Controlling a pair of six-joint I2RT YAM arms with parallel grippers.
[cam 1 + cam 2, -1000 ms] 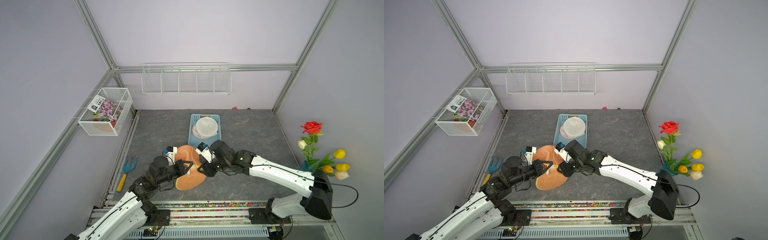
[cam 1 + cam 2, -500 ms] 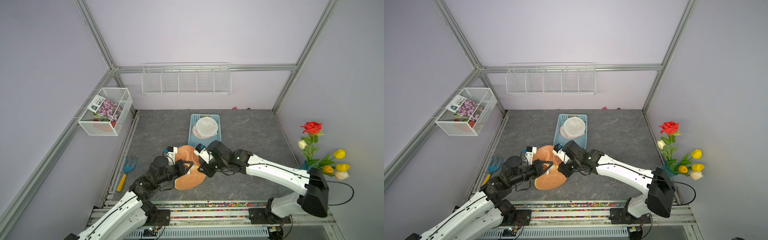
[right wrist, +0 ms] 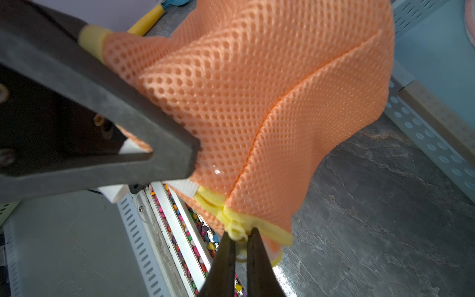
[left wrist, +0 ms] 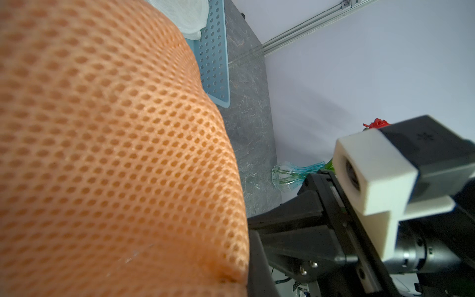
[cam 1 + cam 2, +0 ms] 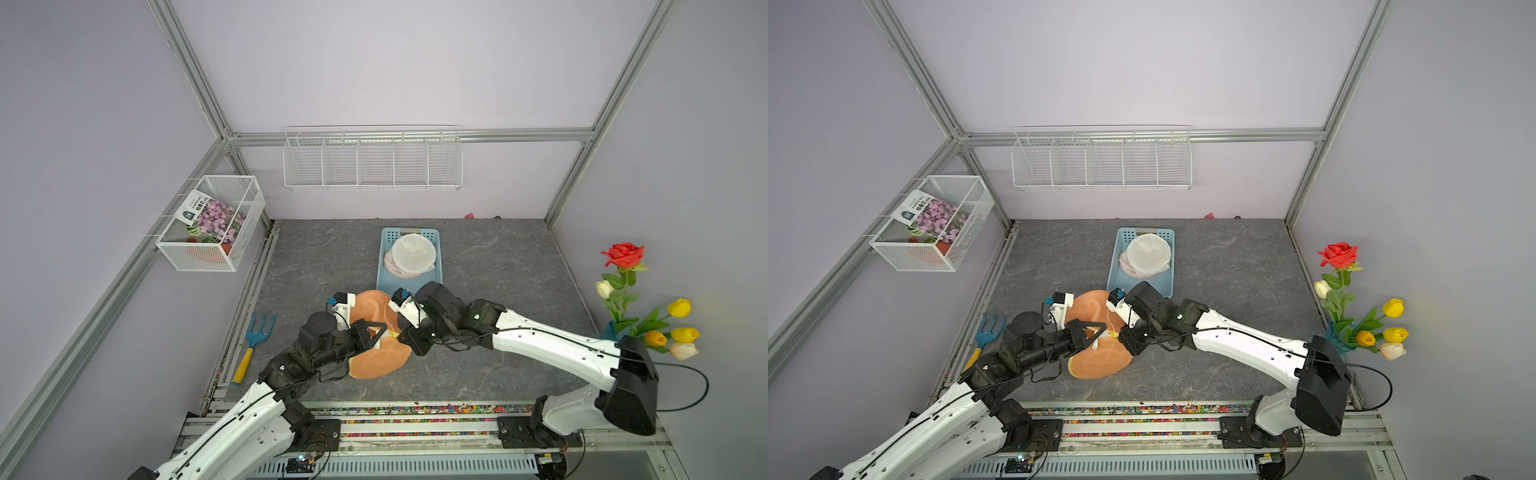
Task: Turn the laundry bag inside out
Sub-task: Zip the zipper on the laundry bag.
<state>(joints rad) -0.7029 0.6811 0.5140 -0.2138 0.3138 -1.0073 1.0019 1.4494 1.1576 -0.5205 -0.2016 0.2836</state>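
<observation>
The laundry bag is orange mesh with yellow trim. It is held up between my two arms. My left gripper is shut on a fold of the mesh, which fills the left wrist view beside one dark finger. My right gripper is pinched shut on the yellow zipper tab at the bag's edge. The two grippers nearly touch each other.
A blue perforated basket holding white mesh bags stands just behind the bag. A blue and yellow hand rake lies at the left. A vase of flowers stands at the right wall. A bead-filled rail runs along the front.
My right gripper's jaws have closed onto the yellow zipper tab. The left gripper has kept its hold.
</observation>
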